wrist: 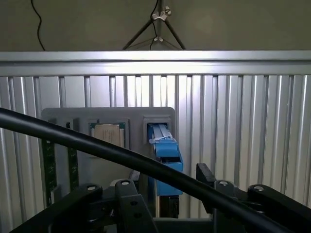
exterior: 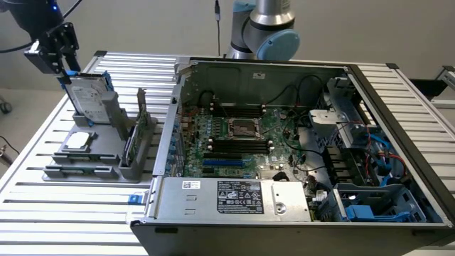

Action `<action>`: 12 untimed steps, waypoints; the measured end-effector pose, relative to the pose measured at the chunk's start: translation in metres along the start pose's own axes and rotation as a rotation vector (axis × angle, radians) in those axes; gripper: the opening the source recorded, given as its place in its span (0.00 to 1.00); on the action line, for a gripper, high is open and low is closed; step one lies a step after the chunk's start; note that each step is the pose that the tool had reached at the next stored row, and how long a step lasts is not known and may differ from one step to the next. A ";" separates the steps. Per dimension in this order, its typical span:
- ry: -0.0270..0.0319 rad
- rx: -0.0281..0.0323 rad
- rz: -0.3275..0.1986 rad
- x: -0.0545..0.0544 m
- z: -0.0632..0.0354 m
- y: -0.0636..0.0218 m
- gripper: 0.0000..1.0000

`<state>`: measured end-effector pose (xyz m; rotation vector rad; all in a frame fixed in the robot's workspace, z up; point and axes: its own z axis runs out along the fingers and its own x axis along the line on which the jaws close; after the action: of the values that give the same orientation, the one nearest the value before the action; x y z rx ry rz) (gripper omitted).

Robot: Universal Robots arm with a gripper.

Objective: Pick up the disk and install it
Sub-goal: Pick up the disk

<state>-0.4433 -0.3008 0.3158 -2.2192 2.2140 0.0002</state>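
Observation:
The disk point(exterior: 91, 98) stands upright on its edge in a slot of the grey holder point(exterior: 85, 169) at the exterior view's left. It is silver-grey with a white label and blue rails. My gripper point(exterior: 65, 74) hangs just above the disk's top corner, not touching it. In the wrist view I look down on the disk's blue rail point(wrist: 166, 162), edge-on in its slot. My gripper point(wrist: 167, 189) is open, its black fingers point(wrist: 130, 196) standing apart on either side of the rail with nothing held.
The holder also carries a square processor chip point(exterior: 78, 140) and a memory stick point(exterior: 132, 140). An open computer case point(exterior: 398, 106) fills the slatted table's middle and right, with a motherboard point(exterior: 242, 138), a power supply point(exterior: 235, 197) and blue drive bay parts point(exterior: 370, 210). A black cable point(wrist: 97, 145) crosses the wrist view.

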 end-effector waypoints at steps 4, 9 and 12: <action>-0.0003 -0.0007 -0.016 0.000 0.0060 0.0004 0.56; -0.0004 -0.0031 -0.020 0.000 0.0139 0.0005 0.56; -0.0004 -0.0064 -0.021 0.000 0.0182 0.0005 0.56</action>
<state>-0.4437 -0.3010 0.2976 -2.2451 2.1937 0.0076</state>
